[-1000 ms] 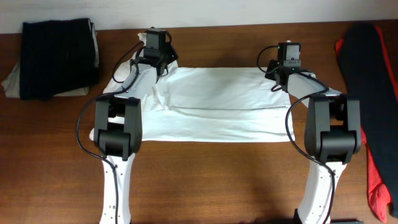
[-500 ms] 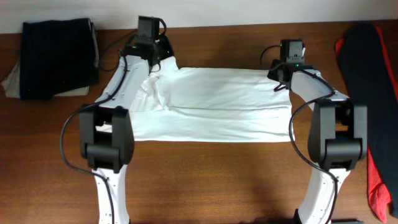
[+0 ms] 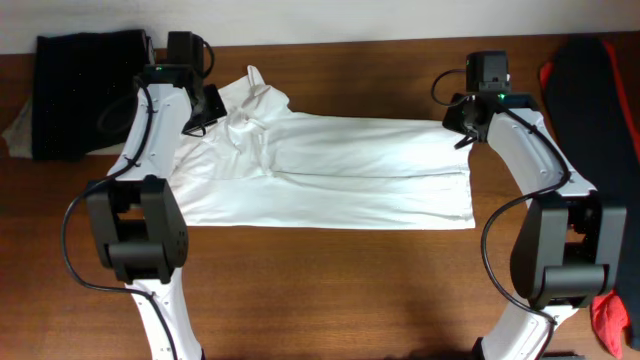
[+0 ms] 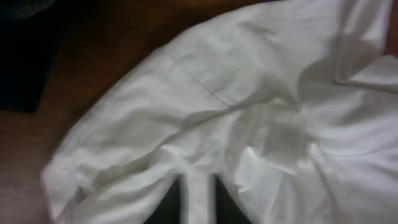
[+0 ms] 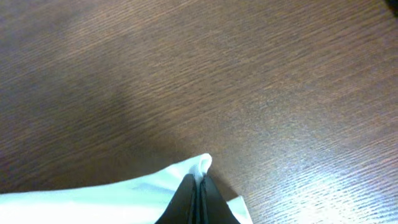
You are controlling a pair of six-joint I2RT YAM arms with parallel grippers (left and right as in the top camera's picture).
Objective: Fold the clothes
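Observation:
The clothes in hand are one large white garment (image 3: pixel 330 170), spread flat across the middle of the table and bunched into a raised peak at its far left corner (image 3: pixel 250 80). My left gripper (image 3: pixel 205 105) is at that corner. In the left wrist view its dark fingers (image 4: pixel 169 210) stand a little apart, and the white cloth (image 4: pixel 217 93) lies below them, with nothing between them. At the far right corner, my right gripper (image 3: pixel 465 125) is shut on the edge. The right wrist view shows the right gripper (image 5: pixel 199 186) pinching a small tuck of white cloth (image 5: pixel 124 196).
A folded dark pile (image 3: pixel 90 95) on pale cloth (image 3: pixel 20 135) sits at the back left, close to my left arm. Dark and red clothes (image 3: pixel 600 150) lie along the right edge. Bare wooden table (image 3: pixel 330 290) shows in front of the garment.
Both arms swung outward, the left gripper going left and the right gripper going slightly right. The left jaws have parted slightly. The far left corner bunched up.

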